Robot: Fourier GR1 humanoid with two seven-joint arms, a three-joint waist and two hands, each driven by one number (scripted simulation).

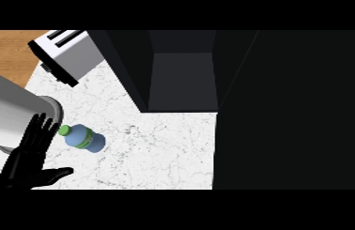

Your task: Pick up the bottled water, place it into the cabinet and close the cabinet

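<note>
A small blue water bottle [84,138] with a green cap and green label band stands on the white marble counter [159,149], at the left of the head view. My left hand [29,158] is at the lower left, fingers straight and pointing up, thumb out to the right, just left of the bottle and apart from it. The black cabinet [181,74] stands open at the top centre, showing a dark inner shelf. Its door [284,111] fills the right side. My right hand does not show.
A white toaster [66,53] with black slots sits at the upper left, beside a strip of wooden surface [17,50]. A grey cylindrical object [21,111] crosses the left edge above my hand.
</note>
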